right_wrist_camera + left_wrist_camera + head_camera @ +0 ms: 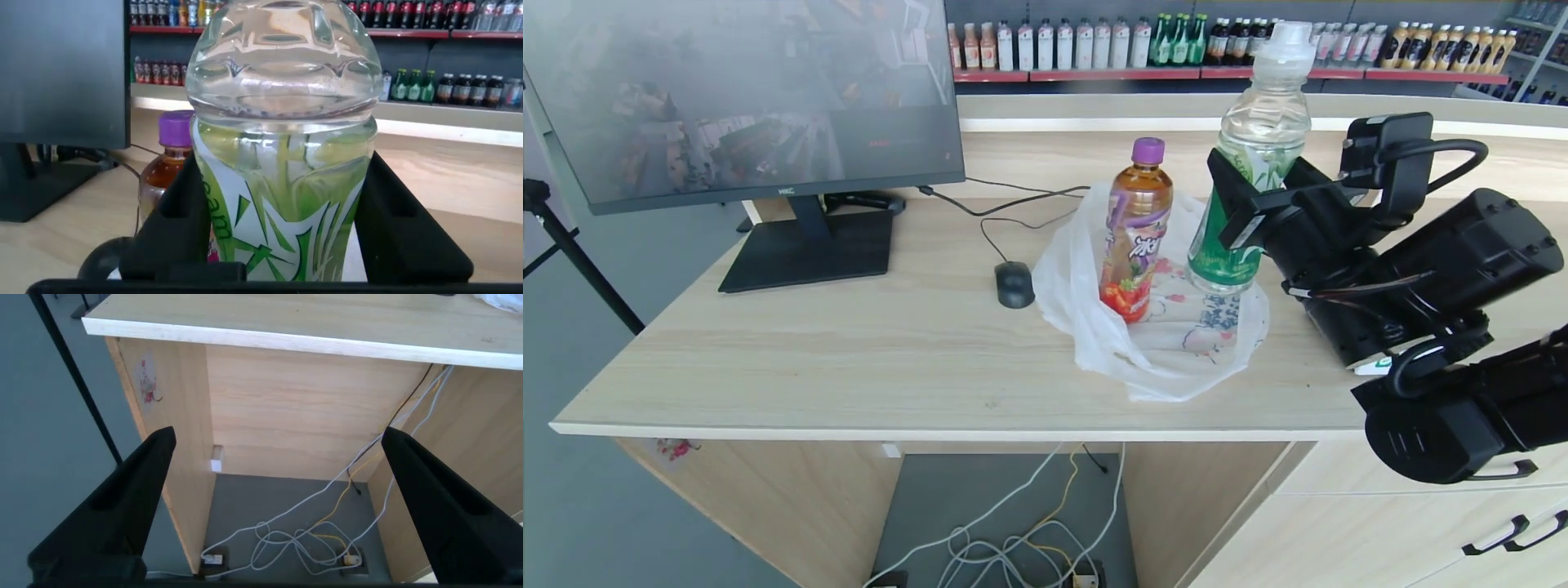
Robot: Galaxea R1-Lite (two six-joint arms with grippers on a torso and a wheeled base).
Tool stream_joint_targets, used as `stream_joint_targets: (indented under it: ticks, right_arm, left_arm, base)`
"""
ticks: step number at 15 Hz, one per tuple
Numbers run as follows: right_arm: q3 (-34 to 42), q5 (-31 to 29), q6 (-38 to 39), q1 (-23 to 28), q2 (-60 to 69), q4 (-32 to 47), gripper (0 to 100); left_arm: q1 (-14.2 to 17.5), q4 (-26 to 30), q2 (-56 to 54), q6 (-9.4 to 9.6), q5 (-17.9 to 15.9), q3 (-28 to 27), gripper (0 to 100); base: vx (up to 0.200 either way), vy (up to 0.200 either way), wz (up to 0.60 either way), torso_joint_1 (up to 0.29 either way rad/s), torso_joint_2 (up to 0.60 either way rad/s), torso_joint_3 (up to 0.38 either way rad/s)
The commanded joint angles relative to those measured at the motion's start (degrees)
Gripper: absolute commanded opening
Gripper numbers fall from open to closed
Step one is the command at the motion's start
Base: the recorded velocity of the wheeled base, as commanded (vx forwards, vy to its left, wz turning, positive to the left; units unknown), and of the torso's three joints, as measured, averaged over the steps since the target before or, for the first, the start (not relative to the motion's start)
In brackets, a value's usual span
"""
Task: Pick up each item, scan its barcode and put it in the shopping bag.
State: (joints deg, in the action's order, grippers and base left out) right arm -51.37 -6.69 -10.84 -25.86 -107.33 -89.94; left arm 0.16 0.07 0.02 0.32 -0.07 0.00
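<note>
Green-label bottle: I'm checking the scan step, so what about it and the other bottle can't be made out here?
- Barcode on the green-label bottle: none on the label side facing the head or right wrist view; the right gripper covers part.
- Its base: cut off by the right wrist view's edge; contact with the shopping bag is unclear in the head view.
- Purple-capped bottle: mostly hidden behind it in the right wrist view.

Pale wood-grain tabletop. Toward its left rear stands a monitor on a flat black base, with black cables trailing behind it. A black mouse sits near the middle, and just beside it a white shopping bag lies crumpled open (a purple-capped bottle stands upright in it).
</note>
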Motion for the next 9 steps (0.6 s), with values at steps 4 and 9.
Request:
stream_joint_targets:
  ticks: [4,9]
  right_arm:
    - [-0.92,-1.83,0.38,-4.03,-1.83,-0.06,0]
    - [-1.63,-1.83,1.35,-1.13,-2.89,-0.06,0]
  left_arm:
    - [0.02,0.01,-0.02,0.03,-0.01,0.0,100]
    - [0.02,0.01,-0.02,0.03,-0.01,0.0,100]
  base:
    - [0.0,0.0,0.0,0.0,0.0,0.0]
    - [0.0,0.0,0.0,0.0,0.0,0.0]
